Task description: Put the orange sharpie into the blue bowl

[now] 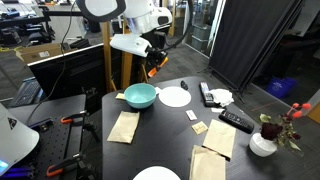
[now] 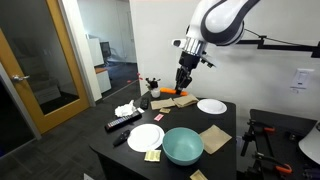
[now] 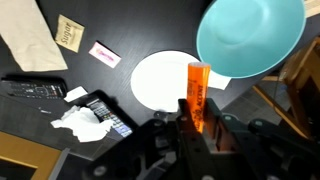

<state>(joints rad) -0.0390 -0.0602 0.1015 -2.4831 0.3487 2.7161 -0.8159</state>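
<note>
My gripper [image 3: 199, 128] is shut on the orange sharpie [image 3: 198, 92], which sticks out from between the fingers. I hold it in the air above the table, seen in both exterior views [image 1: 155, 68] [image 2: 182, 88]. The blue bowl [image 3: 250, 35] is a round teal bowl at the upper right of the wrist view, beyond the sharpie's tip. In an exterior view it [image 1: 140, 95] stands below and a little to the side of the gripper [image 1: 156, 62]; in an exterior view it [image 2: 183, 145] stands near the table's front, well below the gripper [image 2: 183, 82].
A white plate [image 3: 165, 80] lies next to the bowl; another plate [image 2: 145, 137] lies away from the bowl. Black remote controls [image 3: 35, 90] [image 1: 236, 120], crumpled white paper [image 3: 85, 120], brown napkins [image 1: 124, 126] and a flower vase [image 1: 264, 143] lie on the dark table.
</note>
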